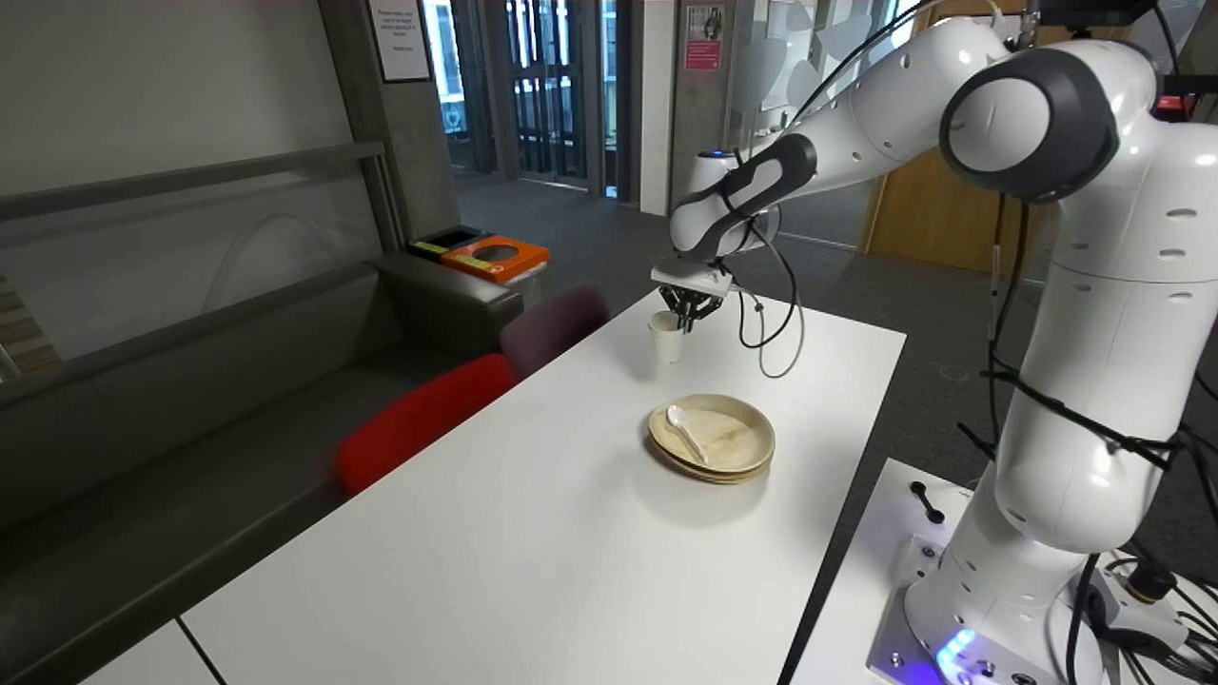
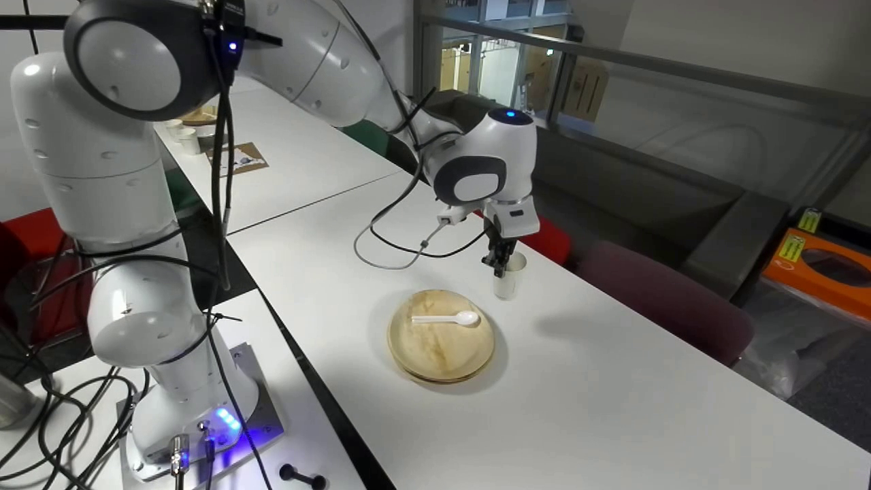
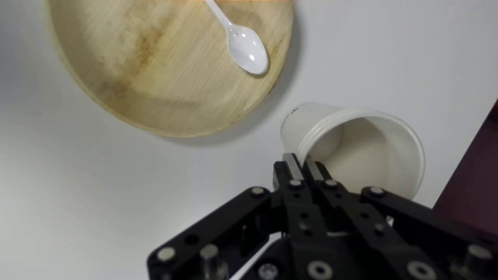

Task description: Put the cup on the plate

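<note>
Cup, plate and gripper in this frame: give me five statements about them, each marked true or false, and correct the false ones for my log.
1. The gripper grips the cup by its rim. True.
2. Both of the gripper's fingers are outside the cup. False: one finger is inside, the other outside.
3. A white spoon lies on the plate. True.
4. The cup is on the plate. False: it is beside the plate, not touching it.
5. The plate is wider than the cup. True.
</note>
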`<action>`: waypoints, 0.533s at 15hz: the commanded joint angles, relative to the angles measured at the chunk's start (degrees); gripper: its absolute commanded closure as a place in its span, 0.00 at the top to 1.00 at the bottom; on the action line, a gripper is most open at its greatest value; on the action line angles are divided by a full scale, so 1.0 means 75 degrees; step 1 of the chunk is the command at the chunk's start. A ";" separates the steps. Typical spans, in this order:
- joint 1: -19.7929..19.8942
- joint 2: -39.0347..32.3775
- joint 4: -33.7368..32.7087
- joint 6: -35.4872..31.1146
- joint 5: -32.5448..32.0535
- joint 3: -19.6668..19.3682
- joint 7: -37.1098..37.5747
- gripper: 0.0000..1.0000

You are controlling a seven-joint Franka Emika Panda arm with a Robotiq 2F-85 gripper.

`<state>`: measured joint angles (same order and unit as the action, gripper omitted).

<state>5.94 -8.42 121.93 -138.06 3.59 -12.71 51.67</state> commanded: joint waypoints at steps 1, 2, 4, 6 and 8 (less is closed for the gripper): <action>0.0103 0.1087 0.1080 0.0410 0.0137 0.0142 -0.0457 0.01; 0.0119 0.1244 0.1238 0.0511 0.0152 0.0160 -0.0475 0.01; 0.0155 0.1484 0.1522 0.0641 0.0189 0.0188 -0.0465 0.01; 0.0183 0.1717 0.1794 0.0696 0.0196 0.0219 -0.0451 0.01; 0.0203 0.1845 0.1985 0.0765 0.0223 0.0237 -0.0453 0.01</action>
<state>6.12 1.12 133.09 -133.69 3.69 -11.88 50.40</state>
